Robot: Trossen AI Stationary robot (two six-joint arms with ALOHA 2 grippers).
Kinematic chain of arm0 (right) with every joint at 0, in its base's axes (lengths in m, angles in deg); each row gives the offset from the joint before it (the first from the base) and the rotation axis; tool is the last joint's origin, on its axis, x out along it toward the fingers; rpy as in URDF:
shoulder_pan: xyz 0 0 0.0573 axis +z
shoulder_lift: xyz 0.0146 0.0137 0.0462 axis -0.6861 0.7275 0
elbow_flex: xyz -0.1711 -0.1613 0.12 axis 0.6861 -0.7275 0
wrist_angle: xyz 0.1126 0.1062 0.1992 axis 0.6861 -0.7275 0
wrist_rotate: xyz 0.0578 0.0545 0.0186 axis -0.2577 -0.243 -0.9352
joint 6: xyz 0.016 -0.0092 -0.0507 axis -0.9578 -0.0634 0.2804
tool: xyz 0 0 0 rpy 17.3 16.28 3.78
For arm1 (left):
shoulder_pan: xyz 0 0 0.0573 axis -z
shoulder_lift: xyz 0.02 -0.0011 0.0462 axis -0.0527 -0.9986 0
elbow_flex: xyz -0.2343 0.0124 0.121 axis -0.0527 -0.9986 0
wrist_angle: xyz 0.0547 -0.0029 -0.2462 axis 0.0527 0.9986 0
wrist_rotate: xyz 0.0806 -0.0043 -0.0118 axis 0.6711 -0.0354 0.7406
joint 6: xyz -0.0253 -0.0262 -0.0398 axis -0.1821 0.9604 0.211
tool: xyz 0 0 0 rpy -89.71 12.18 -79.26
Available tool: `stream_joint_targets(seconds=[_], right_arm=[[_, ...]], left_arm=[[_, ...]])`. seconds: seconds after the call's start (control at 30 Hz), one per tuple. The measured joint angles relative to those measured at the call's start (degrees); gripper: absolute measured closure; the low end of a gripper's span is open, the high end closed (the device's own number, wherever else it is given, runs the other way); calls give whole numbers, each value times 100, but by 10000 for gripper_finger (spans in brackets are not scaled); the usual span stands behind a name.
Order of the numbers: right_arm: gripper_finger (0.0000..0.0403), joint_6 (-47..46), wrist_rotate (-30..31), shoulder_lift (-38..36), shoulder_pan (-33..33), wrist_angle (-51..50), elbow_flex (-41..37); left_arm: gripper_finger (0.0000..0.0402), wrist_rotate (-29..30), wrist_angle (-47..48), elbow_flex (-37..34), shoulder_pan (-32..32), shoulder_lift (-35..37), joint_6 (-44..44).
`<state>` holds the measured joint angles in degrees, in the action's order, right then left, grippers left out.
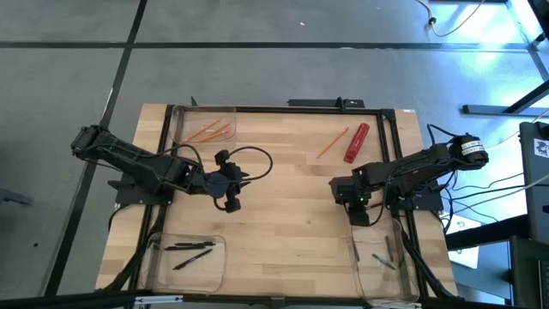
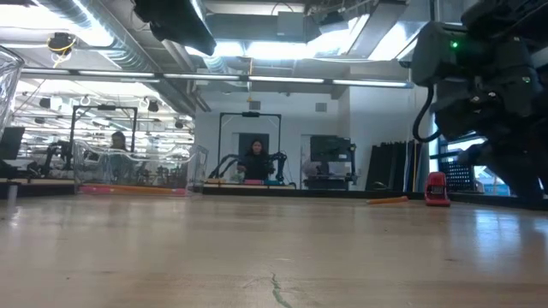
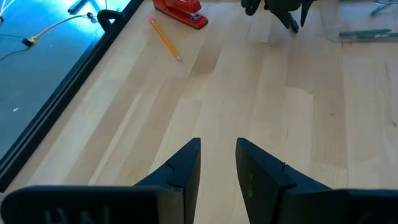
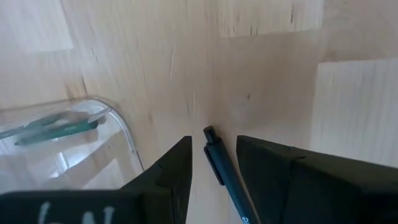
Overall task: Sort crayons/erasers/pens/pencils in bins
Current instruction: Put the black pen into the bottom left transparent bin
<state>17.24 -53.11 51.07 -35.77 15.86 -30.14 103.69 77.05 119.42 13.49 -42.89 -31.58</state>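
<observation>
**Right gripper hovers open over a pen beside its bin; left gripper waits empty**

Left gripper hovers over the bare middle of the wooden table, its fingers parted with only wood showing between them, so it grasps nothing. Its arm reaches in from the table's left edge, and it seems to be parked clear of the work. Behind it, at the far left corner, a clear bin holds several orange pencils; at the near left corner a second bin holds black pens. Each kind already has its own tub, which explains the spread of the three bins round the table's corners.

Farther right, on open wood near the far edge, one loose pencil lies just beside a red stapler. Neither is in a bin, so the sorting is judged unfinished.

Right gripper sits low over the wood on the table's right side. Its wrist view shows a dark pen lying lengthwise between its fingers, not yet gripped. The rounded corner of the near right bin is just beside the pen's tip, with greenish sticks already inside, too blurred to name. The pen is probably headed for that tub.
</observation>
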Motion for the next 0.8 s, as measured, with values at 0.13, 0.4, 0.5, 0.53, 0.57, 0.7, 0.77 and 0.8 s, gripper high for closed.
stream_joint_targets(seconds=[0.13,0.4,0.5,0.53,0.57,0.7,0.77,0.8], right_arm=[[274,4,-59,2,0,-50,-8],[274,-132,-15,5,2,-81,29],[274,-163,161,13,4,-102,189],[274,-164,223,13,4,-150,270],[274,-180,256,13,4,-213,368],[274,-485,294,13,4,-596,766],[274,-663,364,13,4,-777,885],[274,-795,425,13,4,-854,921]], left_arm=[[306,0,0,0,0,0,0],[306,0,0,0,0,0,0],[306,-9,0,0,0,0,2],[306,-45,0,0,0,0,2],[306,-113,-2,0,0,0,4],[306,-371,-2,0,4,0,14],[306,-479,-2,0,4,0,24],[306,-499,-2,0,4,0,24]])
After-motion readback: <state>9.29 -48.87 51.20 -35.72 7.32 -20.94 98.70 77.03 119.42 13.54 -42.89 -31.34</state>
